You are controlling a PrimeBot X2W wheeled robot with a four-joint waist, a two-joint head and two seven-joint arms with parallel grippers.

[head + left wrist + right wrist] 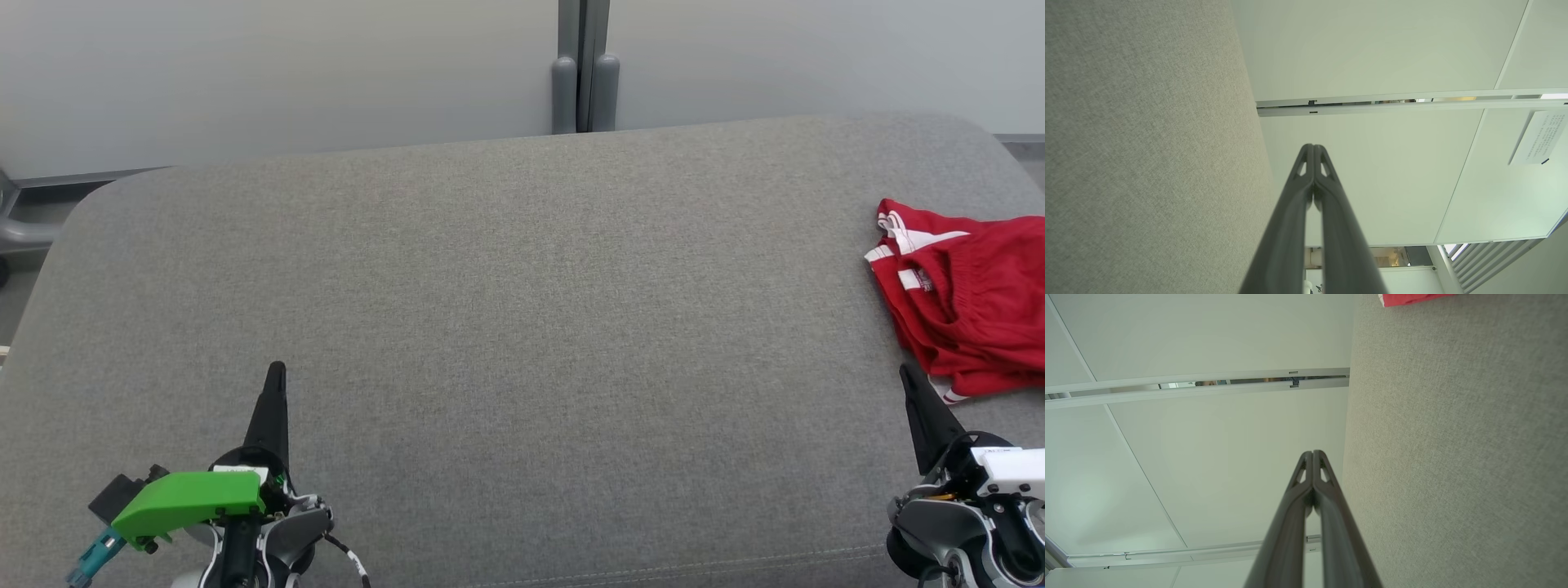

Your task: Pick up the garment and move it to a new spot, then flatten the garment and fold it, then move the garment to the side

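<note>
A red garment [963,306] with white trim lies folded at the right edge of the grey fabric surface [506,327]; part of it runs out of the head view. A red corner of the garment [1412,299] shows at the top of the right wrist view. My right gripper [906,374] is shut with nothing in it, its tips just in front of the garment's near edge. My left gripper [277,369] is shut and empty at the lower left, far from the garment. In each wrist view the fingers press together, the left gripper [1313,147] and the right gripper [1313,453].
The grey surface has rounded far corners and a seam along its near edge. Behind it stand pale wall panels [286,73] with a grey post [584,69] between them. A grey fixture [16,229] sits at the far left.
</note>
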